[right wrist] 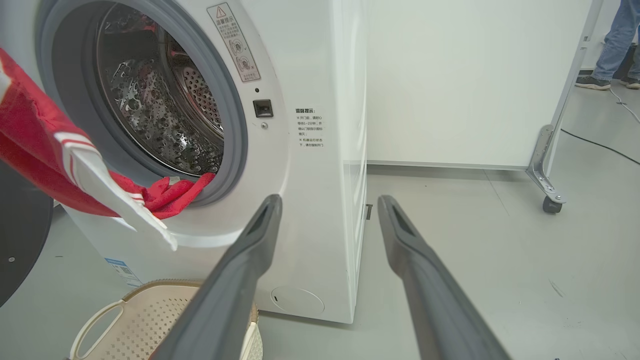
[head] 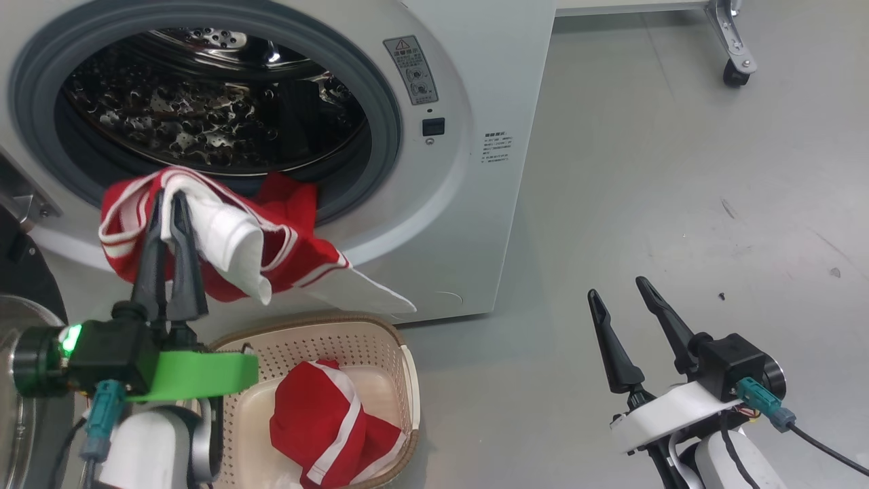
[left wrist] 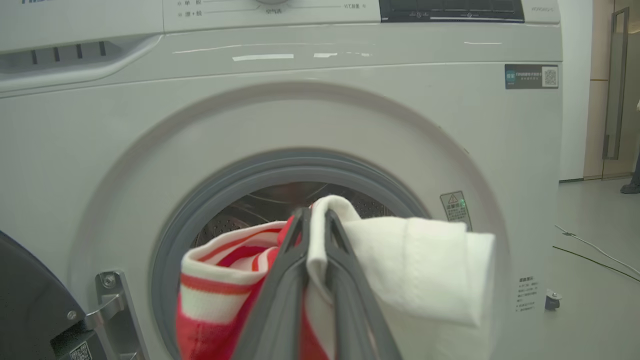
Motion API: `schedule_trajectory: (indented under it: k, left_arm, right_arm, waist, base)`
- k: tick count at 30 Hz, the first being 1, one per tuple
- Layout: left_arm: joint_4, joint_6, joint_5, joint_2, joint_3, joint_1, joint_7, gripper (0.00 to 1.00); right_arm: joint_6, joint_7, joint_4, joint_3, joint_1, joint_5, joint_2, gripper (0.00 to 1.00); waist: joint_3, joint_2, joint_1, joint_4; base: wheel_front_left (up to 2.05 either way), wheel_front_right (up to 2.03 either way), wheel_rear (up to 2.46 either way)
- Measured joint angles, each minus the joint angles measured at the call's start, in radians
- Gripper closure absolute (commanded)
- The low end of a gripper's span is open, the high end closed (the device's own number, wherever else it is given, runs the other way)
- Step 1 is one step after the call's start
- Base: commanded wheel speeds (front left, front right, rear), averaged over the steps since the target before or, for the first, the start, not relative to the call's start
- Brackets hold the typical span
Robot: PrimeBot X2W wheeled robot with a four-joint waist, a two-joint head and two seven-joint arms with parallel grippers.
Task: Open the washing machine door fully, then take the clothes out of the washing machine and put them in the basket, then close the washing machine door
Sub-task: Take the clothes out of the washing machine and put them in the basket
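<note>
- Clothes (head: 224,244), two red-and-white pieces: one lies in the basket (head: 402,370), and one hangs from the drum mouth, pinched between the closed fingers of the left gripper (head: 170,197).
- Right gripper (head: 618,286): fingers apart, empty, over the floor beside the washing machine (head: 475,204).
- Washing machine door (head: 24,272) stands open at left.
- Warning sticker (head: 411,68) beside the gasket (head: 390,115); its print is unreadable.
</note>
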Motion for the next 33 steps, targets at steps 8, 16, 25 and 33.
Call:
schedule_trajectory:
  k: [8,16,25,33]
  left_arm:
    - [0.087,0.0,-0.047,-0.004,-0.044,0.128,0.027,1.0]
    - [0.207,0.0,-0.109,-0.005,-0.057,0.149,0.05,1.0]
    - [0.39,0.0,-0.151,-0.006,-0.09,0.128,0.111,1.0]
    - [0.525,-0.001,-0.176,-0.007,-0.09,0.005,0.156,1.0]
  right_arm:
    - [0.003,0.0,-0.015,0.004,-0.001,0.0,0.0,0.0]
    - [0.005,0.0,-0.033,0.005,-0.008,-0.004,0.001,0.0]
    - [0.006,0.0,-0.058,0.011,-0.042,-0.006,0.002,0.0]
    - [0.006,0.0,-0.079,0.01,-0.086,-0.006,0.003,0.0]
  waist:
    - [0.029,0.0,0.0,0.003]
    - [0.08,0.0,0.0,-0.003]
    - [0.165,0.0,0.0,-0.024]
    - [0.263,0.0,0.0,-0.053]
  base:
    - [0.0,0.0,0.0]
    - [0.0,0.0,0.0]
    - [0.0,0.0,0.0]
    - [0.0,0.0,0.0]
